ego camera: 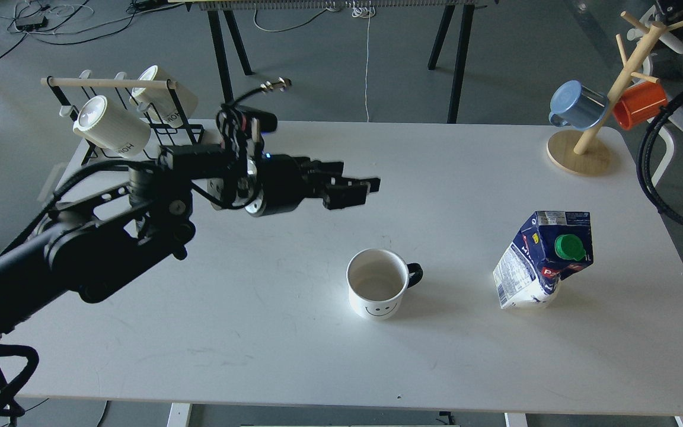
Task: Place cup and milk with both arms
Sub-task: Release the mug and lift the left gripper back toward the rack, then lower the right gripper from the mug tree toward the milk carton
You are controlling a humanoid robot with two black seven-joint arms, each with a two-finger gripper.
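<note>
Above the worktop (258, 344): left hand (371, 185) empty, fingers slightly parted.
Below it stands the cup (377, 290); beyond, the milk (543, 258), unobstructed; mug rack (128, 118) behind.

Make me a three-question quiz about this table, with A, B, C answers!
1. Where is the milk from the cup?
A. right of it
B. left of it
C. inside it

2. What colour is the milk's cap?
A. red
B. green
C. yellow

3. What is in the cup?
A. a spoon
B. a tea bag
C. nothing

Answers:
1 A, the milk stands toward the table's right side, apart from the cup.
2 B, the round cap is green.
3 C, its white bottom shows bare.
</note>
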